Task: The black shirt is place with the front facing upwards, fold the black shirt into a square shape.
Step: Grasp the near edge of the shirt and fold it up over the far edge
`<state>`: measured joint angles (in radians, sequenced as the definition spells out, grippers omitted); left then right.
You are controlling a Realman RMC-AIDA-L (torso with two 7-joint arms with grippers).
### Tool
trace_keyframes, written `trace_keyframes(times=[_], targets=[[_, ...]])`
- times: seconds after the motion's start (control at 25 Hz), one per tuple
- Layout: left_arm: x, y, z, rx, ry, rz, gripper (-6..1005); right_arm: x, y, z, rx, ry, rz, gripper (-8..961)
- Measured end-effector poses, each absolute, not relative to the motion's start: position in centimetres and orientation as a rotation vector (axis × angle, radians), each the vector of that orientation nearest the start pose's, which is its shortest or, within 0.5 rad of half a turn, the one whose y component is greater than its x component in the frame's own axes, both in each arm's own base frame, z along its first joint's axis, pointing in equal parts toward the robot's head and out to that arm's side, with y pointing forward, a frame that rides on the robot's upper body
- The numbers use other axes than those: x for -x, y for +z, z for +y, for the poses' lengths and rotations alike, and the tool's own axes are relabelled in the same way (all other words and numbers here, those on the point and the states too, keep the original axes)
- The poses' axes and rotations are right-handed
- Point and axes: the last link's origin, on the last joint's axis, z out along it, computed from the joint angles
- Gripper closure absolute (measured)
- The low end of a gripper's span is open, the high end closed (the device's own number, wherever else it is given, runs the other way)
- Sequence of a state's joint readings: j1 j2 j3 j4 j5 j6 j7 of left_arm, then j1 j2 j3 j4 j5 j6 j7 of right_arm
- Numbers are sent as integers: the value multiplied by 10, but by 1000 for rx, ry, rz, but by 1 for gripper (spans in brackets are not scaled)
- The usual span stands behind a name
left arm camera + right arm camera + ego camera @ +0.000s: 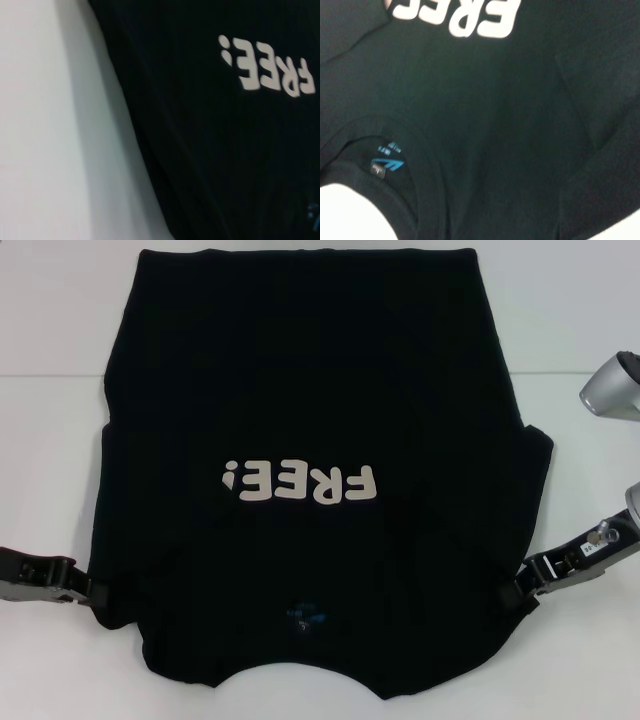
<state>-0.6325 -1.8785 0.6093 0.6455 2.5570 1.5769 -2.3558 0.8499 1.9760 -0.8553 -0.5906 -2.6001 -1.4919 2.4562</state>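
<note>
Head view shows the shirt [310,420] spread front up on a white table [50,310], filling most of the middle. Its collar lies at the near edge and its hem at the far edge, so the off-white lettering [300,483] reads upside down. A faint seam [50,375] crosses the white surface on both sides of the cloth, partway back. No wall or other part of the room shows beyond the tabletop.

At the near left, the left gripper [92,590] meets the shirt's sleeve edge low on the table; whether its fingers pinch the cloth or stand apart, I cannot tell. At the near right, the right gripper [515,590] touches the opposite sleeve edge, and its fingers' state is equally unclear. A grey arm joint [612,390] sits farther back on the right.

Right wrist view shows the collar with a small blue label [386,164] inside it, and bare white table at two corners.
</note>
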Motion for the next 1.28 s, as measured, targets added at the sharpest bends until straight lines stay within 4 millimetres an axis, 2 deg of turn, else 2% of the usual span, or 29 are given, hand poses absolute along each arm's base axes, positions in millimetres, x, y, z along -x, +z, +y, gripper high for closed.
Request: trace_keyframes(times=[0.28, 0.36, 0.4, 0.44, 0.56, 0.68, 0.8, 0.96, 1.04, 1.24, 1.28], targets=[[314, 77, 323, 2431, 26, -1912, 965, -256, 26, 360, 2648, -435, 1605, 910], [311, 79, 313, 2502, 47, -1951, 965, -261, 32, 349, 2713, -509, 1592, 911], [309, 79, 306, 2550, 64, -1975, 966, -265, 37, 335, 2807, -584, 1565, 911], [307, 81, 299, 2597, 85, -1998, 966, -265, 37, 335, 2807, -584, 1565, 911], [305, 81, 283, 2683, 196, -2051, 966, -270, 40, 314, 2940, -691, 1521, 911], [306, 78, 276, 2707, 329, -2062, 966, -271, 36, 304, 2996, -765, 1501, 910], [302, 73, 278, 2737, 340, -2040, 966, -270, 30, 303, 3003, -766, 1500, 910], [291, 72, 294, 2738, 159, -1977, 966, -270, 29, 308, 2978, -644, 1514, 911], [288, 77, 305, 2703, 46, -1950, 964, -271, 33, 315, 2939, -521, 1541, 911], [289, 94, 337, 2500, -259, -1894, 952, -273, 57, 338, 2760, -129, 1629, 910], [289, 94, 337, 2500, -259, -1894, 950, -272, 63, 344, 2718, -31, 1641, 910]])
